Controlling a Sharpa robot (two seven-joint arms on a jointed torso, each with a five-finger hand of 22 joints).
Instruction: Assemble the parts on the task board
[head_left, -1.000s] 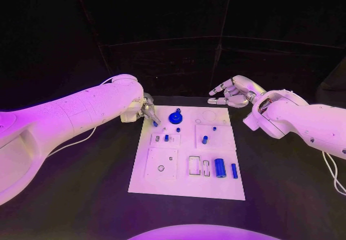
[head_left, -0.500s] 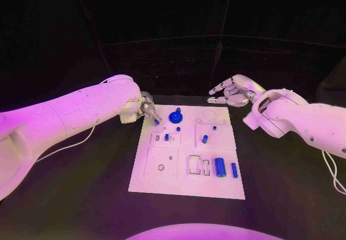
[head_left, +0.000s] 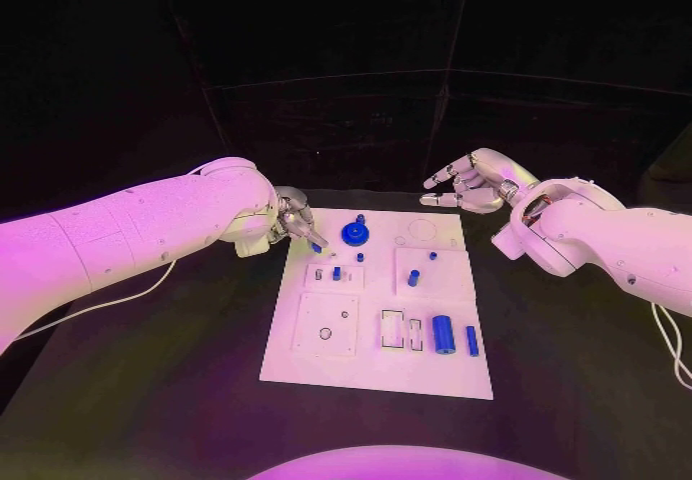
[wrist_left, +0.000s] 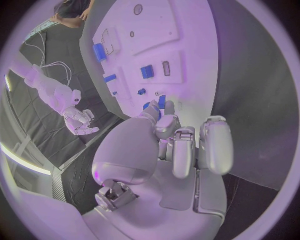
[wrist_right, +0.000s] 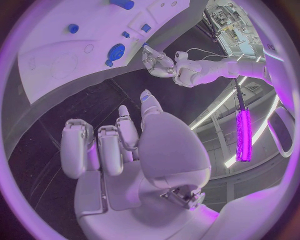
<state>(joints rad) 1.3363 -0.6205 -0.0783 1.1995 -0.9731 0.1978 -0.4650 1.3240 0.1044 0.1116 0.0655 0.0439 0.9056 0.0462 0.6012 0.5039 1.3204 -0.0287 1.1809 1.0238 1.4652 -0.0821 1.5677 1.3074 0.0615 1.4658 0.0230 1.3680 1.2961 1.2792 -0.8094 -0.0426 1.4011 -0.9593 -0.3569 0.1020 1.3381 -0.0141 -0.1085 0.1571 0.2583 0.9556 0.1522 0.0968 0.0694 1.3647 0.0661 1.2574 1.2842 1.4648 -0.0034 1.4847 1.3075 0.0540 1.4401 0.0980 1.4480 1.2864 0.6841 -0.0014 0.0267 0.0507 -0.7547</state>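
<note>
Nearest you, low in the head view, the task board (head_left: 378, 375) lies flat on the black table (head_left: 159, 400); toward its lower right lie a thick blue cylinder (head_left: 443, 334) and a slim blue bar (head_left: 472, 340) side by side; these look small, stiff, light and probably smooth, so pinch each across its middle or it may roll or skid. Further up, short blue pegs (head_left: 411, 278) stand in raised blocks; above them sits a round blue knob (head_left: 353, 234) at the board's upper edge. At that edge's upper left, your left hand (head_left: 296, 222) pinches a small blue part (head_left: 316, 246) at its fingertips, just over the board. Farthest, upper right, your right hand (head_left: 469, 184) hovers beyond the board, fingers loosely curled on nothing.
</note>
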